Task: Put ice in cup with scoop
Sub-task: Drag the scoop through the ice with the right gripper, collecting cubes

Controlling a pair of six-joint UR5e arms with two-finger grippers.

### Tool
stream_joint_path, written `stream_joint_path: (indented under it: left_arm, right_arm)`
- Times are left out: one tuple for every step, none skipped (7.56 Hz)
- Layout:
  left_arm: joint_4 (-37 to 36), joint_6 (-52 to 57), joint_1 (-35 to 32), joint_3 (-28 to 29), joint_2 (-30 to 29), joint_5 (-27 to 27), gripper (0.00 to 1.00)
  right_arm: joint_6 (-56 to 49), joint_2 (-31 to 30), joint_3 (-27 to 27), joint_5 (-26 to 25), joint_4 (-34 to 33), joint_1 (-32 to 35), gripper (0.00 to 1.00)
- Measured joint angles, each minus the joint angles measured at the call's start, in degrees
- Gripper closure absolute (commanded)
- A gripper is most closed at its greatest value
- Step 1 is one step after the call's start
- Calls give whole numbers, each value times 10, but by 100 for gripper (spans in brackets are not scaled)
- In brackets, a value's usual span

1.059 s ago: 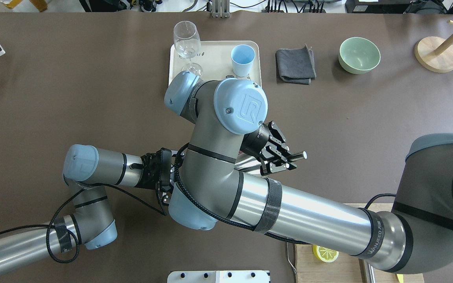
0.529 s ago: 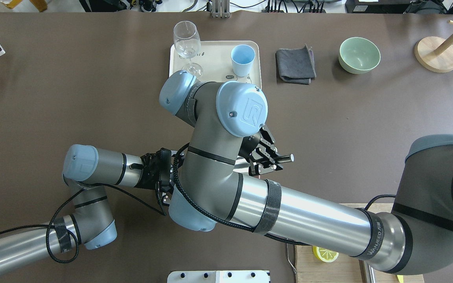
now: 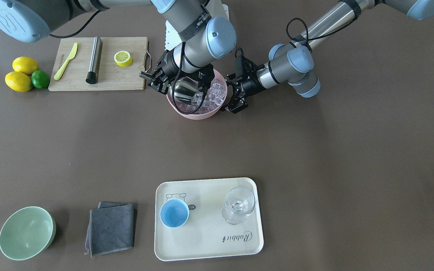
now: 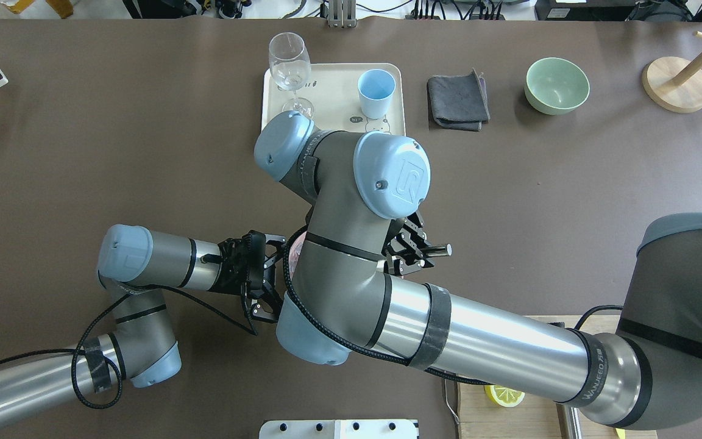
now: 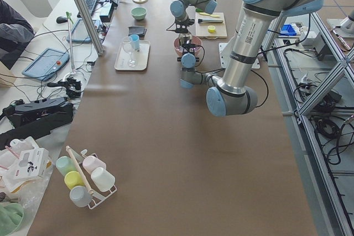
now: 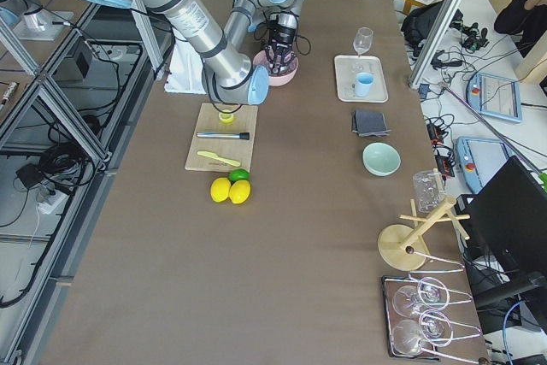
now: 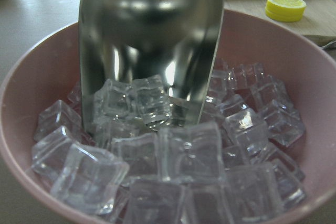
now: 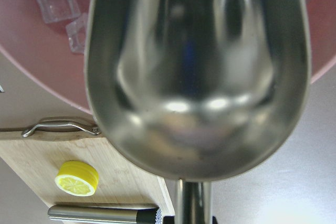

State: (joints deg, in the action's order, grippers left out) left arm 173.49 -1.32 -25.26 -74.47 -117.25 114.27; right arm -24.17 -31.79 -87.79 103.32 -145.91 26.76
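Observation:
The steel scoop (image 3: 184,92) is tipped lip-first into the ice (image 3: 217,91) in a pink bowl (image 3: 198,113). My right gripper (image 3: 156,81) is shut on the scoop's handle; it also shows in the overhead view (image 4: 413,251). In the left wrist view the scoop's (image 7: 152,51) lip rests among the ice cubes (image 7: 184,156). In the right wrist view its trough (image 8: 199,77) looks empty. My left gripper (image 3: 232,95) is open beside the bowl's rim. The light-blue cup (image 3: 174,213) stands empty on a cream tray (image 3: 209,244) across the table.
A wine glass (image 3: 239,205) stands on the tray beside the cup. A grey cloth (image 3: 111,227) and a pale green bowl (image 3: 26,232) lie nearby. A cutting board (image 3: 77,81) with a lemon half, steel cylinder and yellow knife sits by my right arm, next to lemons and a lime (image 3: 25,75).
My right gripper has moved left with the scoop, bringing its trough under the arm and down over the bowl. The left arm has stayed where it was.

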Motion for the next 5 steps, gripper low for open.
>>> stream_joint_path:
  left_arm:
    - [0, 0, 0, 0, 0, 0, 2]
    - [-1, 0, 0, 0, 0, 0, 2]
    - [0, 0, 0, 0, 0, 1, 2]
    - [0, 0, 0, 1, 0, 1, 2]
    - [-1, 0, 0, 1, 0, 2, 2]
  right_arm:
    - [3, -14, -19, 3, 9, 0, 100]
    - [10, -27, -35, 5, 18, 0, 100]
    - [23, -40, -51, 7, 33, 0, 100]
    - [35, -54, -66, 12, 53, 0, 100]
    - [43, -65, -81, 18, 65, 0, 100]
